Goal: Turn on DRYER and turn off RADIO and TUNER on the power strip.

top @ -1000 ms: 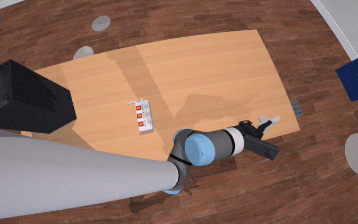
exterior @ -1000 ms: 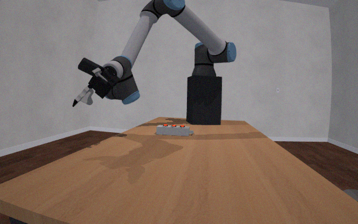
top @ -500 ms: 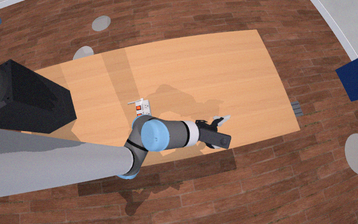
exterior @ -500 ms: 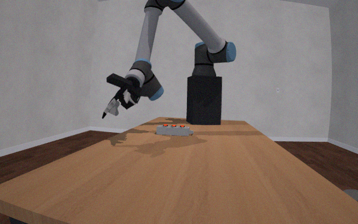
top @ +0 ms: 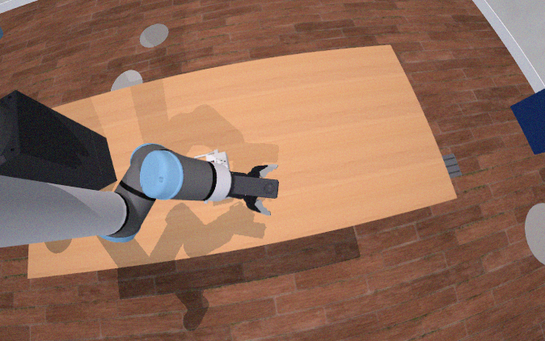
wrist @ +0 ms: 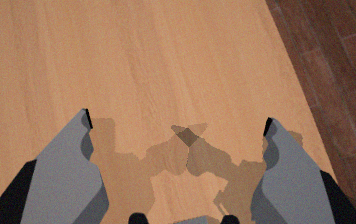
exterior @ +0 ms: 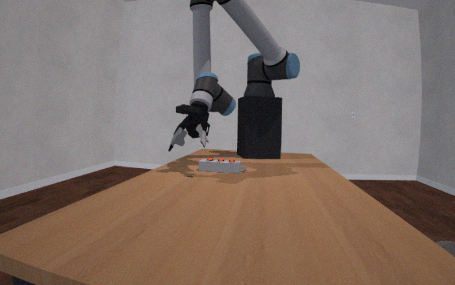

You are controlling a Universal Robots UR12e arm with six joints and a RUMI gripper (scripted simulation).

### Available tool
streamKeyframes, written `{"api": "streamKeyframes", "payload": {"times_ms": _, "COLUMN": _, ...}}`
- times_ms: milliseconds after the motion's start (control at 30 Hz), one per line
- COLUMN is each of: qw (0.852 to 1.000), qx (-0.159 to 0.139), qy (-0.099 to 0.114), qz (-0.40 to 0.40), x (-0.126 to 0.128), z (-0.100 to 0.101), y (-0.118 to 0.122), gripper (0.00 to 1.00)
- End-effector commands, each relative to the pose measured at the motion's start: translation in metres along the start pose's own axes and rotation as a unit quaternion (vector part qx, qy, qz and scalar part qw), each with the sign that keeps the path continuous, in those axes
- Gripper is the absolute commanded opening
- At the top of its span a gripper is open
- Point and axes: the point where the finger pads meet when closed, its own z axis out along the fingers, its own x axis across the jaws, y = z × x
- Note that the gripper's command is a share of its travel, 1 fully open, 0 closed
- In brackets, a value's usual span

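Pale wood fills much of the top view: the surface [top: 344, 121] [exterior: 236, 229] [wrist: 150, 60], with my arm [top: 194, 179] [exterior: 202, 40] reaching over it. Below the arm lies the white power strip [top: 220, 158] [exterior: 219, 166], largely hidden by my wrist, with one end and a bit of cable showing. My tool [top: 274, 190] [exterior: 187, 148] [wrist: 179, 114] is beyond the strip, fingers spread wide. I can read none of the names from here, so a press chosen now could land on RADIO or TUNER when I mean DRYER.

From the exterior, the strip rests flat, its three red switches [exterior: 221, 160] facing up. It looks the right way up to me. My tool hangs above and to one side of it, released, touching nothing. Which rockers are on I cannot tell. Coming down with the fingers this far apart, I might strike two switches at once or catch the strip's edge and shove or tip it; I judge a narrower tip would be safer.

At the wrist, I see both fingertips standing well apart with only wood and shadow between them. The strip's labels are out of this view, so lowering straight down from here would likely miss the switches altogether.

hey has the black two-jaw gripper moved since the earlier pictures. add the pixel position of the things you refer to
Yes: the black two-jaw gripper [top: 273, 190] [exterior: 186, 148] [wrist: 179, 114] has moved toward the black box-shaped pedestal [top: 61, 137] [exterior: 259, 128].
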Motion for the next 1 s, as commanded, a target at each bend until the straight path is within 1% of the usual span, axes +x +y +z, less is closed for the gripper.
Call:
{"api": "streamKeyframes", "payload": {"times_ms": 0, "qw": 0.999, "qx": -0.035, "qy": 0.011, "qz": -0.035, "x": -0.004, "z": -0.034, "y": 0.052, "gripper": 1.0}}
{"api": "streamKeyframes", "payload": {"times_ms": 167, "qw": 0.995, "qx": -0.073, "qy": 0.018, "qz": -0.07, "x": -0.012, "z": -0.069, "y": 0.103, "gripper": 1.0}}
{"api": "streamKeyframes", "payload": {"times_ms": 300, "qw": 0.991, "qx": -0.097, "qy": 0.019, "qz": -0.092, "x": -0.017, "z": -0.092, "y": 0.136, "gripper": 1.0}}
{"api": "streamKeyframes", "payload": {"times_ms": 367, "qw": 0.991, "qx": -0.097, "qy": 0.019, "qz": -0.092, "x": -0.017, "z": -0.092, "y": 0.136, "gripper": 1.0}}
{"api": "streamKeyframes", "payload": {"times_ms": 500, "qw": 0.987, "qx": -0.116, "qy": 0.02, "qz": -0.109, "x": -0.022, "z": -0.111, "y": 0.159, "gripper": 1.0}}
{"api": "streamKeyframes", "payload": {"times_ms": 667, "qw": 0.984, "qx": -0.13, "qy": 0.019, "qz": -0.123, "x": -0.026, "z": -0.126, "y": 0.178, "gripper": 1.0}}
{"api": "streamKeyframes", "payload": {"times_ms": 800, "qw": 0.982, "qx": -0.136, "qy": 0.019, "qz": -0.128, "x": -0.028, "z": -0.132, "y": 0.185, "gripper": 1.0}}
{"api": "streamKeyframes", "payload": {"times_ms": 967, "qw": 0.982, "qx": -0.137, "qy": 0.019, "qz": -0.13, "x": -0.028, "z": -0.134, "y": 0.188, "gripper": 1.0}}
